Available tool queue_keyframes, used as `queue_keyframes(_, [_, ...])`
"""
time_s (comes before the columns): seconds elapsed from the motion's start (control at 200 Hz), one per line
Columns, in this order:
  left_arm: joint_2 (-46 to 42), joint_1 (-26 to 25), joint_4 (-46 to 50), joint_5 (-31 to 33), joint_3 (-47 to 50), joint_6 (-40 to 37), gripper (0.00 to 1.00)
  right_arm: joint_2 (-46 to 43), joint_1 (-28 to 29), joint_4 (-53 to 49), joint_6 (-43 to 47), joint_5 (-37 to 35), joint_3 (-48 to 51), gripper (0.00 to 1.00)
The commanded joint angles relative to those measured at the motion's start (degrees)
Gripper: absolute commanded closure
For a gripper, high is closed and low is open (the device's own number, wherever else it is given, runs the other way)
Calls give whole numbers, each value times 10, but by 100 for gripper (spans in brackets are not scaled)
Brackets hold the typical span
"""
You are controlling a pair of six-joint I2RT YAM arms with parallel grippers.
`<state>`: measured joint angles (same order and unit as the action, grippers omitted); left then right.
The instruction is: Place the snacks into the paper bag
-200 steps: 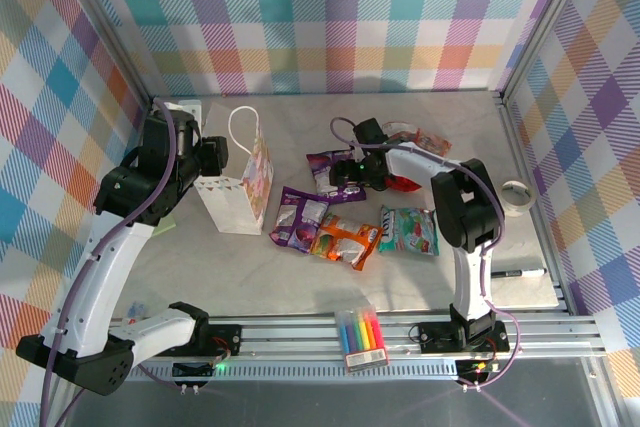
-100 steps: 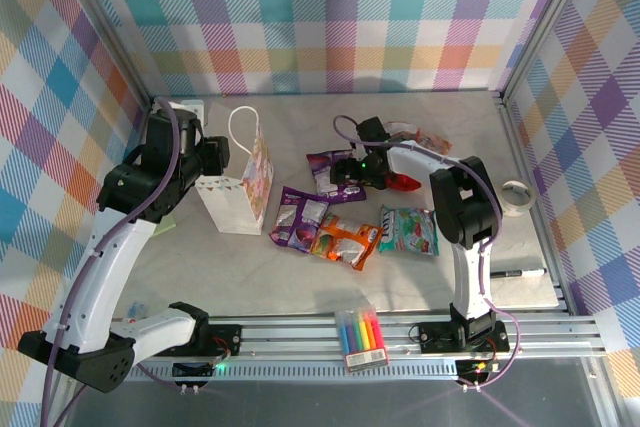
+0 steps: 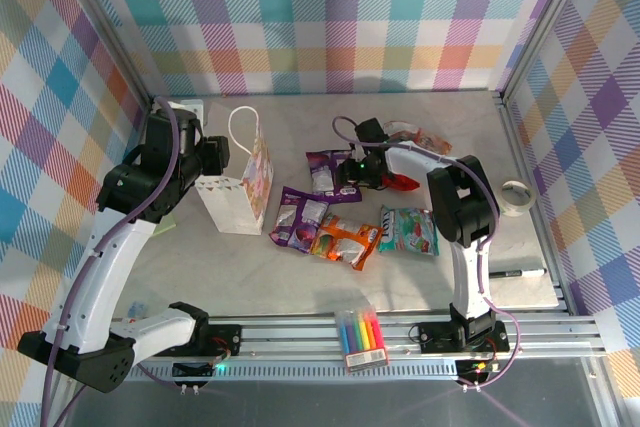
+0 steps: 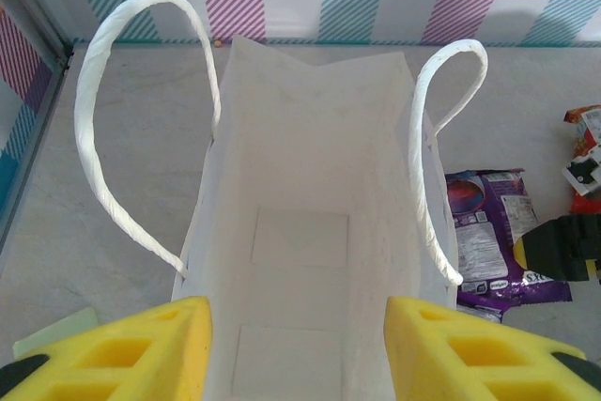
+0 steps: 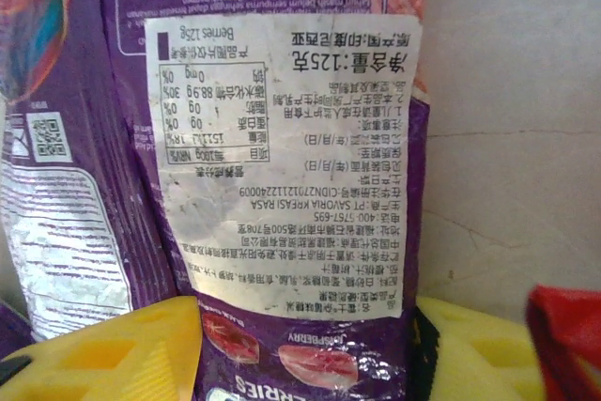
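Right gripper [image 5: 302,356] has closed from wide onto the purple packet [image 5: 282,138], three o'clock of the paper bag [image 4: 319,110]. Left gripper [image 4: 299,345] stays half-spread there; grip unclear.

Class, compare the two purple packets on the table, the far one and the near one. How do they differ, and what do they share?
The far purple packet sits between the right fingers; the near purple packet lies free. The near one touches the orange packet and lies beside the bag; the far one lies further from both. Both are purple, glossy and outside the bag.
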<state>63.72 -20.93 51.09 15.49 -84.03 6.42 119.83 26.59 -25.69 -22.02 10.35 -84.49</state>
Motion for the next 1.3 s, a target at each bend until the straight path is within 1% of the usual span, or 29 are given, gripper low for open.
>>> queue_keyframes(0.0, [-9,-4,12,-3,-18,-3,48,13,9,-17,-1,-4,4,47])
queue_keyframes(0.17, [-12,-4,13,-3,-19,-2,48,7,9,-18,0,-14,14,62])
queue_keyframes(0.235, [-13,-4,13,-4,-21,-1,48,7,9,-21,1,-19,15,66])
queue_keyframes(0.36, [-14,-4,14,-5,-21,1,48,0,9,-24,2,-28,18,70])
queue_keyframes(0.545, [-16,-4,13,-4,-18,5,48,-20,9,-35,7,-48,20,79])
queue_keyframes(0.76, [-19,-4,14,-3,-17,9,48,-41,9,-47,23,-65,19,81])
queue_keyframes(0.92, [-23,-4,9,0,-13,12,48,-58,13,-57,56,-80,8,92])
queue_keyframes(1.055, [-22,-4,6,1,-12,17,47,-68,14,-74,74,-102,-5,94])
queue_keyframes(1.155, [-25,-4,5,6,-14,22,47,-76,14,-79,84,-103,-12,100])
queue_keyframes(1.295, [-32,-4,9,21,-19,26,45,-86,14,-85,91,-97,-21,100])
